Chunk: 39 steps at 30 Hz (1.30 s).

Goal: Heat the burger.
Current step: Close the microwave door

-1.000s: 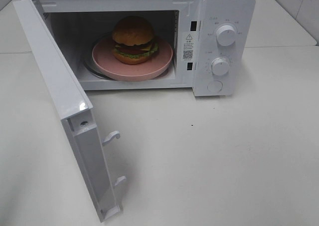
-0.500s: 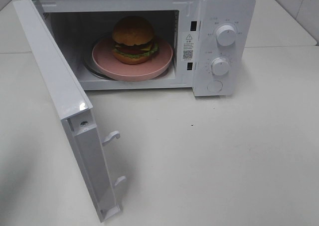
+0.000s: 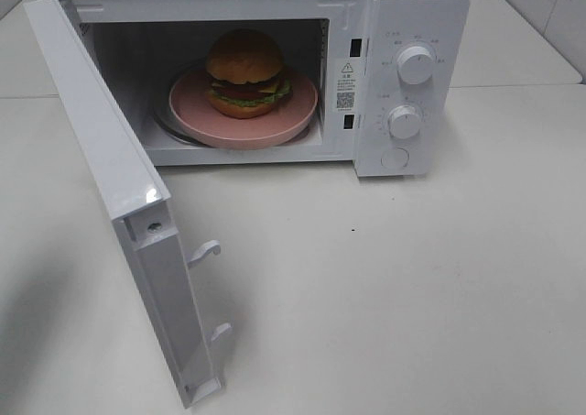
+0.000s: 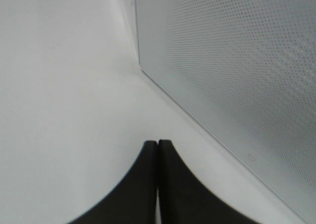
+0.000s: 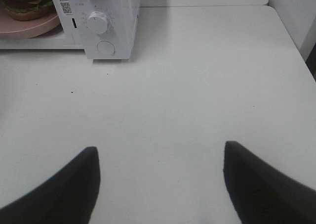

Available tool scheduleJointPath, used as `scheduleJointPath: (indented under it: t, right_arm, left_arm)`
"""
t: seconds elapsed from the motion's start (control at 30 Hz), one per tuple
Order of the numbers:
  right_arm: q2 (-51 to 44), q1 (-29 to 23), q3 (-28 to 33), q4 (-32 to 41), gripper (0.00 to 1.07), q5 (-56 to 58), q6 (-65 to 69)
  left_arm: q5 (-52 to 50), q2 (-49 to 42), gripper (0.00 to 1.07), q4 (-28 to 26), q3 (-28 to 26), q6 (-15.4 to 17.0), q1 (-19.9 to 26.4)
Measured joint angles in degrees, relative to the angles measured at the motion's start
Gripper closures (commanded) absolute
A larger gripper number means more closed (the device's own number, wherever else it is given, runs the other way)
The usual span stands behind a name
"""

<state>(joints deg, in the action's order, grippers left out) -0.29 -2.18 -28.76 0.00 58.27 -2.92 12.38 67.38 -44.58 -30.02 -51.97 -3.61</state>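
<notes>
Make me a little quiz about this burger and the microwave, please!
1. True or false: the microwave door is shut.
2. What does the burger sit on inside the microwave?
A. a pink plate
B. a blue bowl
C. a paper napkin
3. Fill the gap: the right gripper holds nothing, and its jaws are ____.

Key: 1 false (the door is swung wide open); 2 A; 3 open.
</notes>
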Motion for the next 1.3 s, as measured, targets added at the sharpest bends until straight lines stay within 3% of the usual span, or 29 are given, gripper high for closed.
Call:
scheduleJointPath:
  t: [0.3, 0.53, 0.77, 0.87, 1.3]
  right_arm:
    - [0.00, 0.00, 0.00, 0.00, 0.41, 0.00, 0.00]
    - [0.00, 0.00, 0.00, 0.00, 0.41, 0.00, -0.06]
    - [0.00, 0.00, 0.00, 0.00, 0.41, 0.00, -0.29]
    - [0.00, 0.00, 0.00, 0.00, 0.41, 0.00, -0.29]
    - [0.00, 0.00, 0.00, 0.00, 0.41, 0.00, -0.29]
  left_arm:
    - [-10.20, 6.93, 1.06, -0.92, -0.11, -1.60, -10.20]
    - [-11.06, 11.23, 1.06, -1.20, -2.58, -1.66, -12.89]
    - [-10.20, 18.05, 1.06, -1.32, -10.26, -1.89, -13.75]
    - [-10.14, 18.56, 1.06, -1.32, -11.00, -1.89, -13.87]
    - [-10.26, 28.42, 1.06, -1.43, -21.83, -1.89, -21.31]
